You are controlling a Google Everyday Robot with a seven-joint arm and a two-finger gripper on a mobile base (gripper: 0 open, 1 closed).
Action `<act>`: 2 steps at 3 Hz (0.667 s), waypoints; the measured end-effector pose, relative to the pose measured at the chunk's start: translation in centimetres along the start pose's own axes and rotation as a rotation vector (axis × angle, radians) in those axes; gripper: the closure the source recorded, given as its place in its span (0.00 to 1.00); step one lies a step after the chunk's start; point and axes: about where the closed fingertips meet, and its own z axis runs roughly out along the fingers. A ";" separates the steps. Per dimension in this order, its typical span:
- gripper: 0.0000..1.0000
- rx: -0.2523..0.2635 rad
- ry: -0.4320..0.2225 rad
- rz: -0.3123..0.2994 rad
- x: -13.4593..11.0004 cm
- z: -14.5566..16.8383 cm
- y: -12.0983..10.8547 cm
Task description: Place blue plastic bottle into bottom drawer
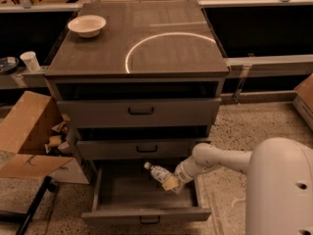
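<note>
The blue plastic bottle, clear with a white cap and pale label, lies tilted with its cap to the upper left. My gripper is shut on its lower end and holds it over the right part of the bottom drawer. That drawer is pulled out, a shallow grey tray with a small dark handle on its front. My white arm reaches in from the lower right.
Two shut grey drawers sit above the open one. A white bowl stands on the cabinet top at the back left. An open cardboard box lies on the floor to the left, with a white cup on a shelf behind it.
</note>
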 end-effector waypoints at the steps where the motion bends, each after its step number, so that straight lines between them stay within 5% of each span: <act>1: 1.00 -0.008 0.023 0.034 0.7 3.7 -2.0; 2: 0.88 -0.028 0.032 0.076 1.3 6.5 -3.3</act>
